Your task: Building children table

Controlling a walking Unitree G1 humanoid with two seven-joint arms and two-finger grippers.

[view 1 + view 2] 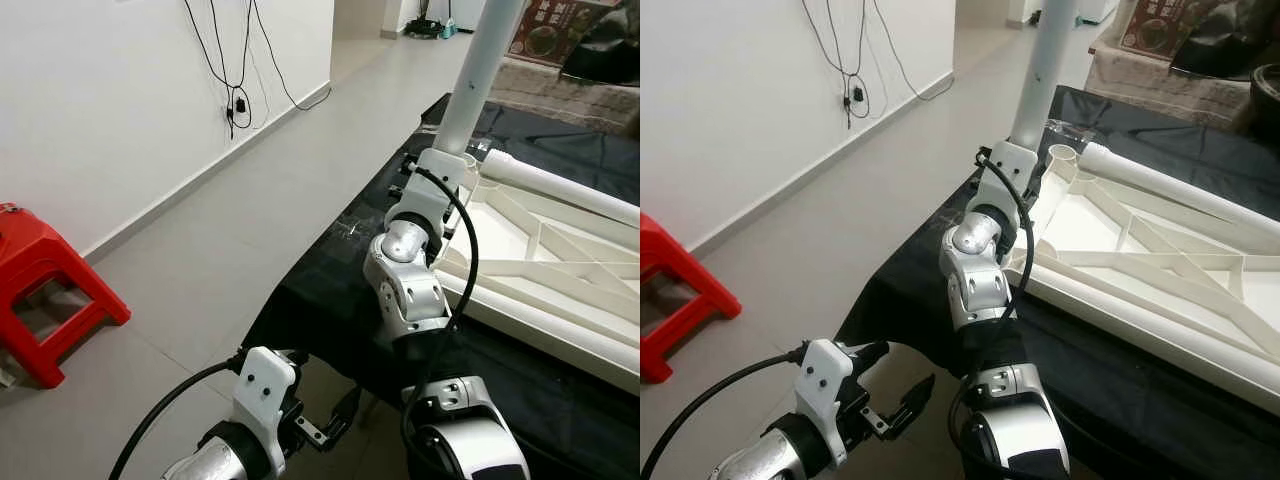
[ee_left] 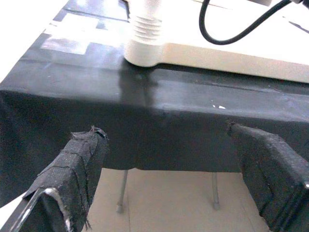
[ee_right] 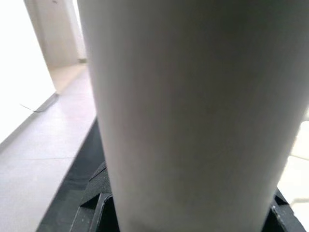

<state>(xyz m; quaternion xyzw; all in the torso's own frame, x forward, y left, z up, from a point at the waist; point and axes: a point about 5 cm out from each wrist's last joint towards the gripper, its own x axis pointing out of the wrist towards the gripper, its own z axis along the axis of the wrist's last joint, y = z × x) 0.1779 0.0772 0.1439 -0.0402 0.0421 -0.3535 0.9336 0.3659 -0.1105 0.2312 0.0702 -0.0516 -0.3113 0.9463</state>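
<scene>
Upright at the far-left corner of the inverted white tabletop (image 1: 1160, 250), the table leg (image 1: 478, 70) is clamped between the right gripper (image 1: 440, 165) fingers. Meanwhile the left gripper (image 1: 902, 408) hangs spread and empty, low beside the black-covered bench (image 1: 330, 300). If the leg tilts while being screwed in, its thread could cross and jam.

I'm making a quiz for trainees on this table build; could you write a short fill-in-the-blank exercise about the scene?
1. The right gripper grips a white, upright table ____.
2. The white tabletop lies upside down on a ____ cloth.
3. The left gripper hangs open, holding ____.
4. The stool on the floor is ____.

Missing words: leg; black; nothing; red
</scene>
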